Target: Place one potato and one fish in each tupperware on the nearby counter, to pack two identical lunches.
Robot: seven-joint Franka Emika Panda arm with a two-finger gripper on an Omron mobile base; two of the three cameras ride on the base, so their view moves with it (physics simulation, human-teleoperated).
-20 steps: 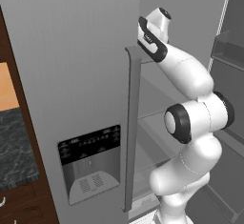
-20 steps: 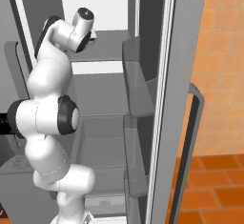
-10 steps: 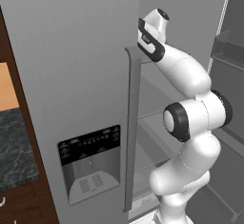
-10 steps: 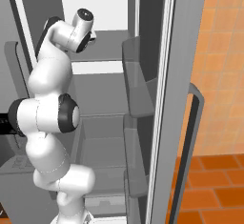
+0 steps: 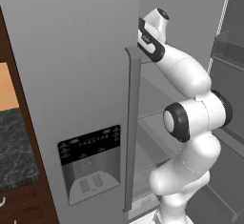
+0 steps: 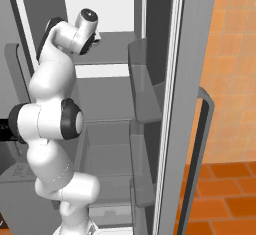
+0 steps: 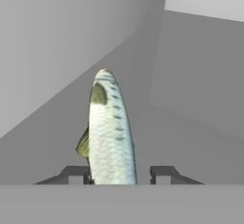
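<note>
In the lower middle of the hand view we see the fish (image 7: 109, 132), silver-grey with a greenish head patch, its long axis running almost straight up the frame from the bottom edge to its rounded head end just above mid-height. It points away from the camera, along the gripper's line, leaning very slightly left at the top. A small fin sticks out on its left side, low down. It lies on a pale grey fridge shelf (image 7: 190, 142), with grey interior walls rising at upper left and upper right.

The gripper (image 7: 120, 174) sits at the bottom of that frame with the fish's tail end between its tips. The left finger (image 7: 76, 174) looks right against the fish's side; the right finger (image 7: 162, 174) stands a little apart from it, with a gap showing. So we see the jaws partly closed around the fish, but we cannot tell whether they grip it.

In the left base view the white arm (image 5: 190, 118) rises from lower right and reaches to the upper middle, past the grey fridge door (image 5: 71, 75) with its vertical handle (image 5: 132, 123) and dispenser panel (image 5: 90, 166). A strip of the dark marbled counter (image 5: 16, 147) shows at the left edge.

In the right base view the arm reaches to the upper left into the open fridge, level with an upper shelf (image 6: 110, 54).
</note>
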